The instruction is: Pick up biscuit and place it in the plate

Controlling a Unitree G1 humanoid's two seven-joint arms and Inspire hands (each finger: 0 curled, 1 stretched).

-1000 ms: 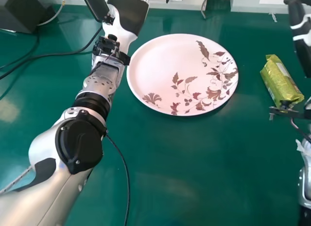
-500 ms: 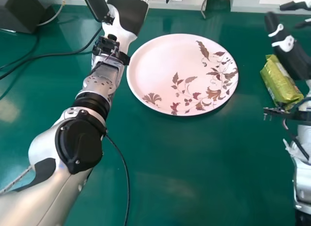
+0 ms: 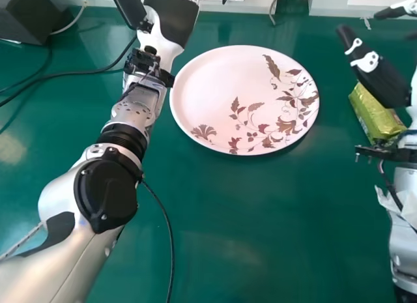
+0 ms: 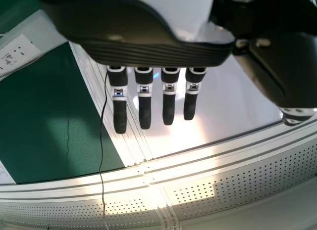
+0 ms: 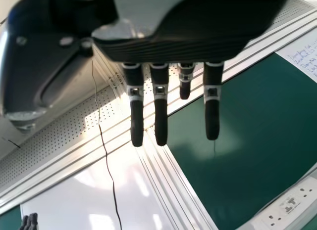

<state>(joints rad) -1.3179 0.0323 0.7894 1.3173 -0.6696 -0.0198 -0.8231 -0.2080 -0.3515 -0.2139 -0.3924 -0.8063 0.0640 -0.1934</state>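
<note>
From my remote station, I see the biscuit packet [image 3: 373, 114] in its shiny yellow-green wrapper lying on the green tabletop [image 3: 260, 218], right of the plate [image 3: 212, 88] and apart from it. My right hand [image 3: 383, 85] is at the head view's right side, its thumb angled across the packet's far end and covering part of it; I can't tell whether they touch. The right wrist view gives me straight fingers [image 5: 136, 123] with gaps between them, pinching nothing. My left hand [image 3: 171, 19] is near the plate's far left rim, and its wrist view likewise has the fingers [image 4: 169, 109] extended and slightly spread, with nothing held. The plate is pale pink with brown and reddish leaf sprays, and a black cable [image 3: 171, 244] runs beside my left arm.
</note>
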